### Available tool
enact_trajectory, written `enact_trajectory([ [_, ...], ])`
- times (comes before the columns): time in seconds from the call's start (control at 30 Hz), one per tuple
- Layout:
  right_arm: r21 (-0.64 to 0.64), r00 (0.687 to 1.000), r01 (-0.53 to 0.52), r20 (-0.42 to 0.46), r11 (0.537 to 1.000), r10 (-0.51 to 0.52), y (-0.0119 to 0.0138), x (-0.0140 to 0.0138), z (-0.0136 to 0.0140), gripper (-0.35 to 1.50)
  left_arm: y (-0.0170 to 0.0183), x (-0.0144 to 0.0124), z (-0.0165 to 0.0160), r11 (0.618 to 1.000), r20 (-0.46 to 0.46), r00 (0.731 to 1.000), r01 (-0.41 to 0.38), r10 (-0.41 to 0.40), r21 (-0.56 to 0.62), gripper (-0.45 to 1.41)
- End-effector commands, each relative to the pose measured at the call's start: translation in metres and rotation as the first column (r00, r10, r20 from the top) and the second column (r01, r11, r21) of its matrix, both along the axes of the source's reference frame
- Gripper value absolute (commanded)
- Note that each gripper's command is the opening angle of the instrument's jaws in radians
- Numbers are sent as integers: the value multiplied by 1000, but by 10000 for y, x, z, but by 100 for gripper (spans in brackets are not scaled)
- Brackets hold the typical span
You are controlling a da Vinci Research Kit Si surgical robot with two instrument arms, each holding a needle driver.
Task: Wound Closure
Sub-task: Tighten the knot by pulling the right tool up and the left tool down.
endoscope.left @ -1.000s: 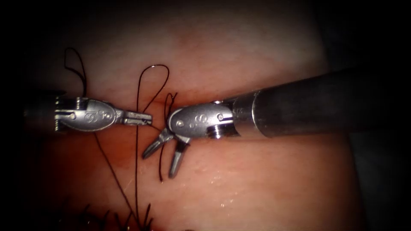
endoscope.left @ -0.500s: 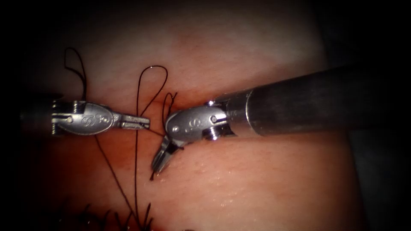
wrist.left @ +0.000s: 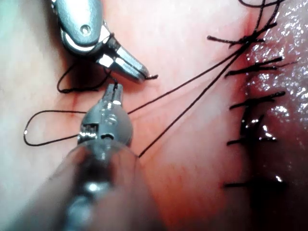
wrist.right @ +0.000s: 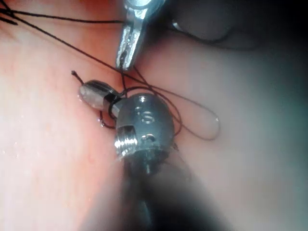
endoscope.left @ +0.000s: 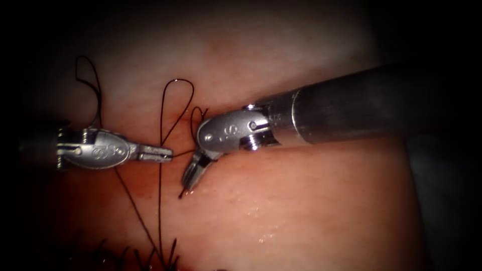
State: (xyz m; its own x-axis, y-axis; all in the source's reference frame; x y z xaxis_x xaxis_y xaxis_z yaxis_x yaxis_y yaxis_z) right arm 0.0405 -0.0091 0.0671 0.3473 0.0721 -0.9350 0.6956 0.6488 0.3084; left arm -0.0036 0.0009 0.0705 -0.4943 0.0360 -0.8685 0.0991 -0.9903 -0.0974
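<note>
The left tool comes in from the left and lies almost level over the tissue, its jaws closed on the thread at the place where two strands cross. The right tool comes in from the right, its wrist bent down so that the tip points toward the near left; its jaws are closed on a short free end of thread, and a small piece of this end sticks out past the tip and touches the tissue. The two tips are near each other, the right one a little nearer and to the right of the left one. In the left wrist view the left tool holds the thread just beside the right tool, and the short end shows at the right tool's tip. In the right wrist view the right tool has thread wound around it behind the jaws, and the left tool is close on its far side. From the left tool a narrow loop of thread rises to the far side, and two long strands run to the near side, to the row of stitches at the near edge. I cannot find the needle with certainty. Red fluid stains the tissue on the near left.
</note>
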Motion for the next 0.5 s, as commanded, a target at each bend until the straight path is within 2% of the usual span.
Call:
enact_trajectory([
  [0.03,0,1000,-5,0,1000,5,4,5,4,-35,0,-5,5,1000,1,1000,0,0,1,-45],
  [0.1,31,998,-67,6,997,67,11,2,5,-35,-3,-3,4,1000,-3,1000,0,0,-3,-45],
  [0.2,63,995,-102,1,993,102,10,1,8,-35,-6,0,3,1000,-3,1000,0,0,0,-45],
  [0.33,128,981,-186,-40,974,192,18,-6,11,-35,-13,2,2,1000,-9,1000,-3,3,0,-45],
  [0.43,170,960,-262,-57,950,275,33,-13,13,-35,-19,1,2,1000,-13,1000,-9,9,-2,-45],
  [0.5,180,936,-339,-35,923,350,54,-24,17,-35,-25,1,-1,1000,-18,1000,-17,17,-4,-45],
])
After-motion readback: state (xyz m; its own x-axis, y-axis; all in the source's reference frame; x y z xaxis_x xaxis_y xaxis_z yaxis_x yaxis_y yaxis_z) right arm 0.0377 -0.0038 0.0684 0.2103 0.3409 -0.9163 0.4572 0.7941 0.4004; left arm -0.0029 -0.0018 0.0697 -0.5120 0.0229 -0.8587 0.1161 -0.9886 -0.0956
